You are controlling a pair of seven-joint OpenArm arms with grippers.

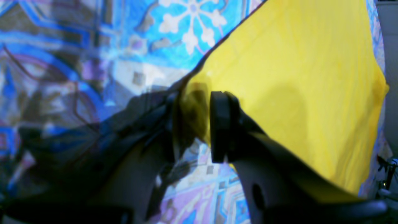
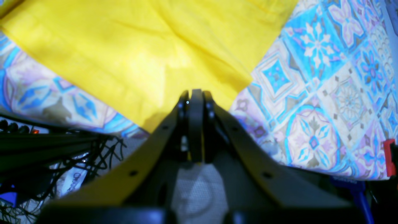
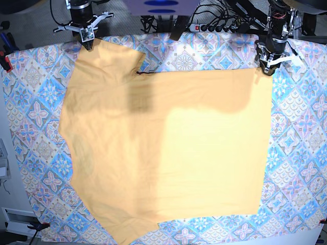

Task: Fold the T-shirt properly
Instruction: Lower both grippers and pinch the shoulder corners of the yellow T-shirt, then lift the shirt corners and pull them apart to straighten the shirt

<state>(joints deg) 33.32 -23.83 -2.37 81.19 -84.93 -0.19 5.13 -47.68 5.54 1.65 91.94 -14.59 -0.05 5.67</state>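
The pale yellow T-shirt (image 3: 168,153) lies spread flat over most of the patterned tablecloth (image 3: 299,132). No print or tag shows. In the base view my left gripper (image 3: 266,70) is at the shirt's far right corner and my right gripper (image 3: 87,43) is at its far left corner. In the left wrist view the left gripper (image 1: 192,121) is part open above the shirt's corner. In the right wrist view the right gripper (image 2: 196,96) is shut, with nothing between its fingers, at the edge of the shirt (image 2: 149,53).
Cables and a power strip (image 3: 214,25) lie along the table's far edge between the two arm bases. Red clamps (image 3: 5,61) hold the tablecloth at the left edge. Cables (image 2: 62,152) hang beside the right gripper.
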